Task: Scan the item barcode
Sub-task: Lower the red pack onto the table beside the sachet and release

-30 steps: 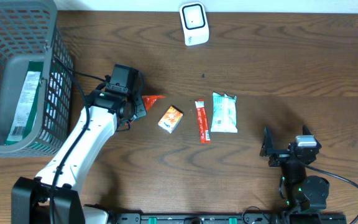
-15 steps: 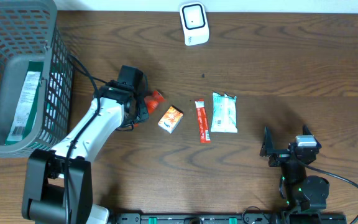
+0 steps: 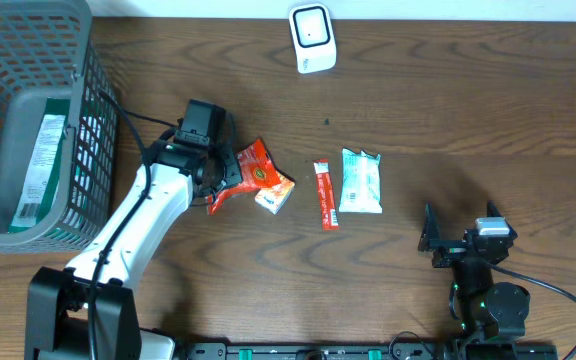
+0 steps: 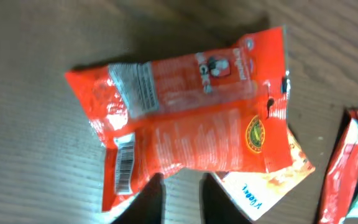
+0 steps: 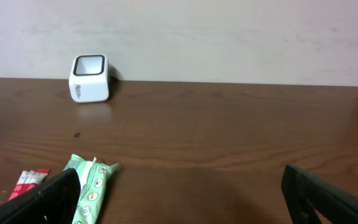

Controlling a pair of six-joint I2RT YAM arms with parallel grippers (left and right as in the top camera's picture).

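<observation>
A red snack packet (image 3: pixel 255 168) lies flat on the table, its right end resting over a small orange box (image 3: pixel 277 194). In the left wrist view the red packet (image 4: pixel 185 124) shows its back, with a barcode (image 4: pixel 124 165) near its lower left corner. My left gripper (image 3: pixel 225 183) sits at the packet's left edge; the left gripper (image 4: pixel 180 180) has its jaws a little apart, bare wood between them, tips at the packet's lower edge. The white scanner (image 3: pixel 311 38) stands at the far edge. My right gripper (image 3: pixel 460 228) rests wide open at the near right, holding nothing.
A red stick sachet (image 3: pixel 325 195) and a green packet (image 3: pixel 360 180) lie right of the orange box. A grey mesh basket (image 3: pixel 93 120) with a green packet inside fills the far left. In the right wrist view are the scanner (image 5: pixel 90 78) and green packet (image 5: pixel 92 186).
The left gripper had the red packet pinched by a corner and turned it. The packet now lies spread out flat over the orange box and the jaws have parted. The right arm is still.
</observation>
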